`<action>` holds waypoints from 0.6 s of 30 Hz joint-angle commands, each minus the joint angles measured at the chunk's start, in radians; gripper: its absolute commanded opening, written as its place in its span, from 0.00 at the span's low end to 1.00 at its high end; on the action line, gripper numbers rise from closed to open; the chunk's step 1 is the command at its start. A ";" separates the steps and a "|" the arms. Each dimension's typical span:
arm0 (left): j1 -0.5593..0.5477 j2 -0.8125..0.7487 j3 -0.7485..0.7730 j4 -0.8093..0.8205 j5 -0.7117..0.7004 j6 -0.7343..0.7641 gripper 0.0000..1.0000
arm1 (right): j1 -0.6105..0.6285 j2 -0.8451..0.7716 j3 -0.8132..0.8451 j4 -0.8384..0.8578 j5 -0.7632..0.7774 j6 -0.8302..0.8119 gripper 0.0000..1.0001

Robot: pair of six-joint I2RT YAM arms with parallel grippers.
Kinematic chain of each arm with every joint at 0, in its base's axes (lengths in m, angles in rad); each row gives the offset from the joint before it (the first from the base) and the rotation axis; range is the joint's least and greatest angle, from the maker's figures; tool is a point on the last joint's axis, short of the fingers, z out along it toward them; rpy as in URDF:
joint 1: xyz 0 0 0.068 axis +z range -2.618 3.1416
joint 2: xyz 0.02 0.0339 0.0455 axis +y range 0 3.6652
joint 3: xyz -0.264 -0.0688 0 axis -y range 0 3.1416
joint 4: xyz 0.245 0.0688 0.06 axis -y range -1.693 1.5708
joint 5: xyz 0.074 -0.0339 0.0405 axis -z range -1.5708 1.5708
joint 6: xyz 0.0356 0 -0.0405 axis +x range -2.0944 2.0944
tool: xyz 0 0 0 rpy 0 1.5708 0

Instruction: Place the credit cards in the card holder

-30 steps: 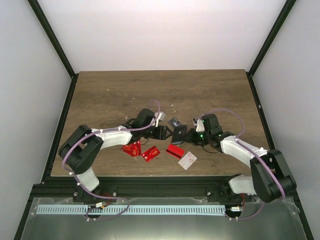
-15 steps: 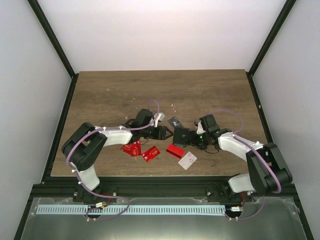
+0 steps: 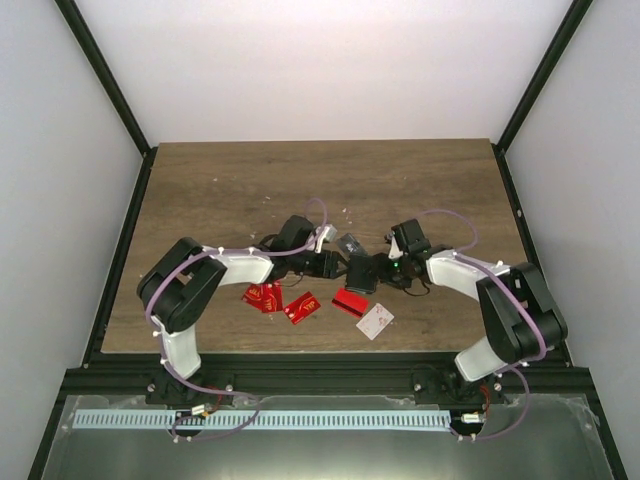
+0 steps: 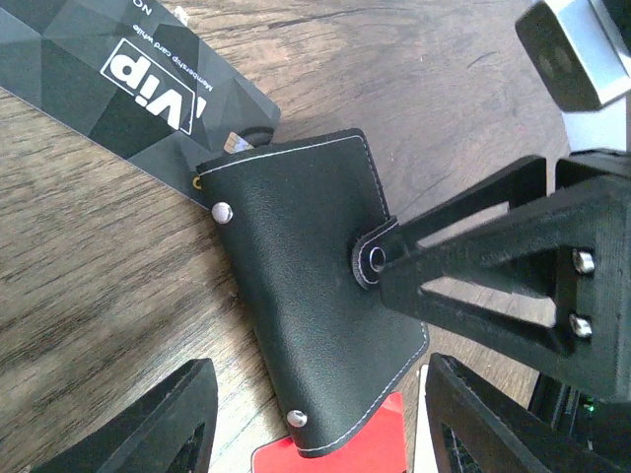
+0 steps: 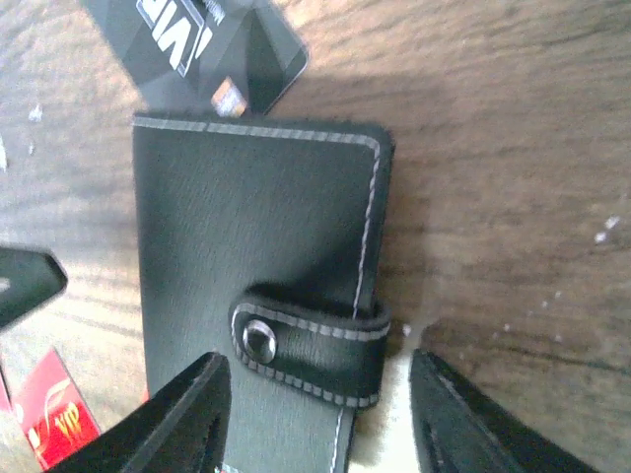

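We note the right claw (image 5: 320,394), shut a second ago, now spread over the card holder (image 5: 246,217), lying strapped closed mid-table between both arms; left claw (image 4: 315,419) likewise spread; opening it remains.

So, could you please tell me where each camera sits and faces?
Top external: above, behind the arms, looking down at the table; both show.
Left wrist: on the left arm, facing down at the card holder; left gripper fingers at bottom.
Right wrist: on the right arm, same target; right gripper fingers at bottom.
Shared: card holder, VIP card.
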 commanded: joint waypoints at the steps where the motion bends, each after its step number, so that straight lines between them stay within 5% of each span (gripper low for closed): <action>1: -0.006 0.021 0.029 -0.014 0.010 0.028 0.60 | -0.004 0.056 0.050 -0.010 0.028 -0.037 0.46; 11: -0.012 0.038 0.029 -0.009 0.017 0.038 0.59 | -0.004 0.076 0.012 0.079 -0.090 -0.042 0.01; 18: -0.007 -0.058 -0.005 -0.031 -0.028 0.044 0.61 | -0.029 0.001 -0.024 0.149 -0.204 -0.030 0.01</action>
